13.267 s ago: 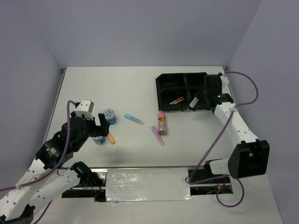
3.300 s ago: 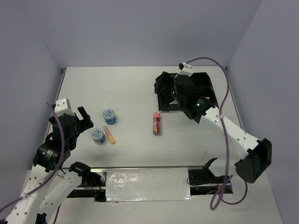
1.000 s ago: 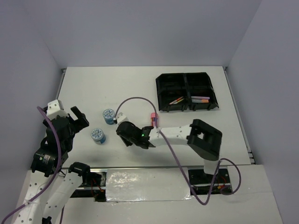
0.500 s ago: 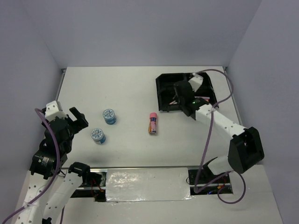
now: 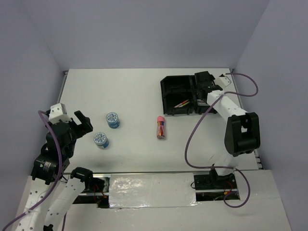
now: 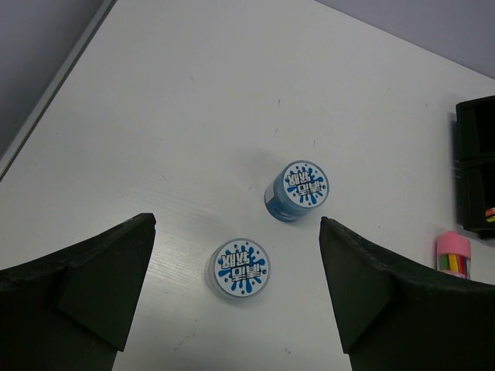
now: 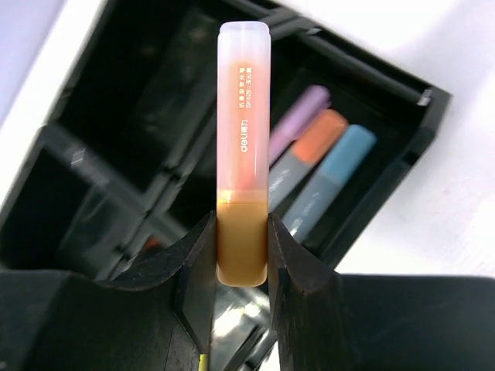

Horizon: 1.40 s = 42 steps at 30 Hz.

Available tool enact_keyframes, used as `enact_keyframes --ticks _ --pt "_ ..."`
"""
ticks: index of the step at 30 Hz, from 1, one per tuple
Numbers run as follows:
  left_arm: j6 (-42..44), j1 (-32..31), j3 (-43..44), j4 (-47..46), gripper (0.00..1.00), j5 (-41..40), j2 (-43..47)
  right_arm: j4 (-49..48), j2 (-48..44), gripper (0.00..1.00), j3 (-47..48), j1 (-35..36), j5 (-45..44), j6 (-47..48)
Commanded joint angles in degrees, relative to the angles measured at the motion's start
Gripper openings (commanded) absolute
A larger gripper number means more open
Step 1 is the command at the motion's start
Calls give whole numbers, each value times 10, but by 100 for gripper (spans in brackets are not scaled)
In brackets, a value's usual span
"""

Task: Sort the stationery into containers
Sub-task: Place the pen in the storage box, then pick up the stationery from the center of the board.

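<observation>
My right gripper (image 7: pixel 241 239) is shut on an orange marker (image 7: pixel 243 154) and holds it above the black tray (image 5: pixel 173 86), over the far right compartments (image 7: pixel 363 193) where purple, orange and blue markers (image 7: pixel 321 154) lie. In the top view the right gripper (image 5: pixel 204 82) is over the tray's back right. Thin pens (image 5: pixel 182 103) lie in a near compartment. Two blue-white lidded tubs (image 5: pixel 112 120) (image 5: pixel 100 139) stand on the table at left, also in the left wrist view (image 6: pixel 298 189) (image 6: pixel 240 267). My left gripper (image 6: pixel 236 294) is open above them. The pink-capped clear tube of coloured sticks (image 5: pixel 160 127) lies mid-table.
The white table (image 5: pixel 134 91) ends at a raised rail on the left (image 5: pixel 62 91). Grey walls stand behind and at both sides. A taped strip (image 5: pixel 151 190) runs along the near edge between the arm bases.
The right arm has carried the orange marker from beside the left lidded tubs to above the tray's far right side. The left arm has moved a short way left.
</observation>
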State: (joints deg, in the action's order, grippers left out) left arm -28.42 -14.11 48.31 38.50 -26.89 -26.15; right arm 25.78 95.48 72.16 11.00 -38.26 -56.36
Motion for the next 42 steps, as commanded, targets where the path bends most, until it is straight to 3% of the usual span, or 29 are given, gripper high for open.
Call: enact_keyframes --ticks 1,7,10,14,18,20,22,24,26,31,36,42 --pt "15 2 -4 -28 99 11 3 30 13 0 21 -14 -8 -31" --pt "17 2 -4 -30 99 15 -2 -11 -20 6 -19 -14 -4 -17" --pt "17 2 -4 -30 99 16 -2 -35 -25 67 -26 -14 5 7" --pt "19 2 -5 -32 99 18 -1 -35 -19 84 -14 -13 27 25" --pt "19 2 -4 -31 99 18 -2 -79 -38 88 -20 -7 74 76" --pt "19 1 -5 -32 99 19 -3 -176 -60 89 -47 19 126 135" --pt "19 2 -5 -33 99 19 -6 -236 -89 100 -61 65 233 248" --pt "18 2 -5 -32 99 17 -8 -224 -95 100 -29 108 264 324" --pt "16 2 -3 -29 99 13 -11 -145 -85 100 2 180 231 365" --pt "17 2 -4 -31 99 17 -16 -6 -14 100 68 257 216 343" --pt "18 1 -5 -32 99 18 -16 -9 2 100 26 302 209 300" --pt "19 2 -5 -33 99 21 -17 37 67 99 47 323 208 282"
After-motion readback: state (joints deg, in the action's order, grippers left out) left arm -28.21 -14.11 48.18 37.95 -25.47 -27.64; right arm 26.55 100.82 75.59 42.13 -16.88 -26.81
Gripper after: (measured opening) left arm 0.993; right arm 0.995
